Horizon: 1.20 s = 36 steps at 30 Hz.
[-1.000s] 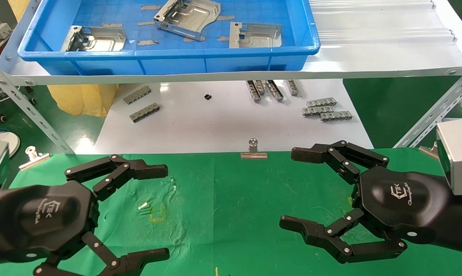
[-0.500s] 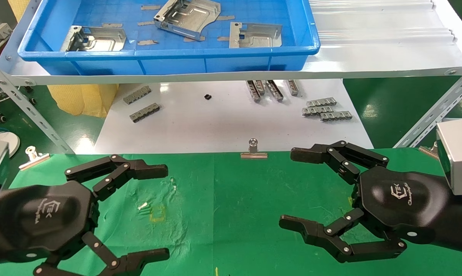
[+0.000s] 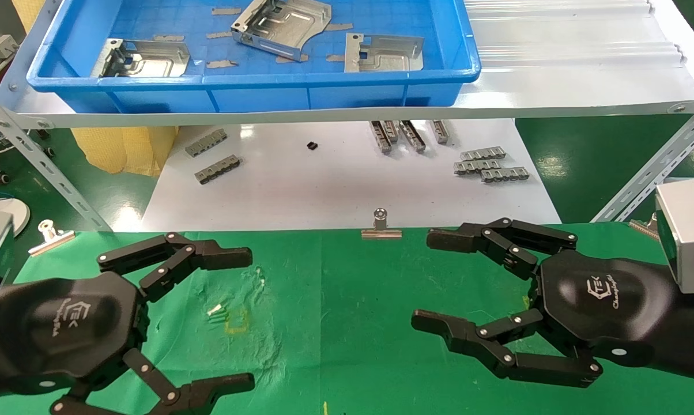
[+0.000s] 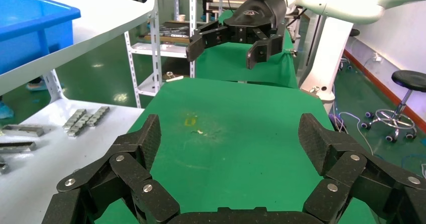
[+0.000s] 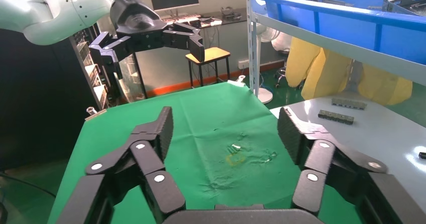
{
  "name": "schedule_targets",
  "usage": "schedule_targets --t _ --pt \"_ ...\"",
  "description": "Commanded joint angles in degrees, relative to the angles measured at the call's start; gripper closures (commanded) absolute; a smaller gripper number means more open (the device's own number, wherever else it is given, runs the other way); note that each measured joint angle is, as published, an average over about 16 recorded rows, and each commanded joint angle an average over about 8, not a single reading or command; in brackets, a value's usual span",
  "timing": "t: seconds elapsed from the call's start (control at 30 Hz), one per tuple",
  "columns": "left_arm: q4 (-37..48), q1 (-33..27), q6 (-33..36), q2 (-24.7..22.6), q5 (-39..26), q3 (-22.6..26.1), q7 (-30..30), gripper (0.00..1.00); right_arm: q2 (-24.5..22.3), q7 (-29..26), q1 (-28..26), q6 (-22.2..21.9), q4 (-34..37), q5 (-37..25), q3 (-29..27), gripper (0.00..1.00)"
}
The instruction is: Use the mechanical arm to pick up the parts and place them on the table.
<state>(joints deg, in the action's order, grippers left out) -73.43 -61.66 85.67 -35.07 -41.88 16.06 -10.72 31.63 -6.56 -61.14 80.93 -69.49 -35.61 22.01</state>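
Three silvery sheet-metal parts lie in the blue tray (image 3: 255,92) on the upper shelf: one at the left (image 3: 142,58), one tilted in the middle (image 3: 281,22), one at the right (image 3: 383,53). My left gripper (image 3: 240,317) is open and empty over the green cloth table (image 3: 335,300), near the yellow square mark (image 3: 237,321). My right gripper (image 3: 433,282) is partly open and empty over the cloth's right half. Each wrist view shows the cloth between its own jaws, the left (image 4: 228,133) and the right (image 5: 223,128).
A glossy white board (image 3: 324,184) below the shelf holds small grey notched strips (image 3: 490,166). Binder clips sit at the cloth's far edge (image 3: 381,226) and left corner (image 3: 50,235). Slanted metal shelf struts (image 3: 652,173) stand at both sides.
My right gripper's fingers have closed a little and reach slightly farther left. The left gripper and the parts have not moved.
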Motion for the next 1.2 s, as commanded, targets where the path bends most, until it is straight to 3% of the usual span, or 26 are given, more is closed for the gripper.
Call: schedule_targets --t 0.03,0.43,0.6,0.87,1.03,1.2 --pt "0.0 0.0 0.0 0.0 0.0 0.0 0.0 0.00 0.0 0.0 0.0 0.0 0.0 0.0 0.0 1.00" --pt "0.2 -0.4 -0.1 0.0 -0.2 0.0 0.0 0.00 0.0 0.0 0.0 0.0 0.0 0.0 0.0 1.00" --pt "1.5 -4.5 -0.6 -0.9 -1.9 0.3 -0.2 0.00 0.0 0.0 0.0 0.0 0.0 0.0 0.0 1.00" --pt "10.6 -21.8 -2.4 -6.8 -10.3 3.3 -1.5 0.00 0.0 0.0 0.0 0.0 0.0 0.0 0.0 1.00" --pt "25.6 -35.1 -6.7 -14.4 -19.8 7.4 -0.7 0.00 0.0 0.0 0.0 0.0 0.0 0.0 0.0 1.00" --pt "42.8 -45.3 -17.2 -23.6 -28.2 10.6 2.1 0.00 0.0 0.0 0.0 0.0 0.0 0.0 0.0 1.00"
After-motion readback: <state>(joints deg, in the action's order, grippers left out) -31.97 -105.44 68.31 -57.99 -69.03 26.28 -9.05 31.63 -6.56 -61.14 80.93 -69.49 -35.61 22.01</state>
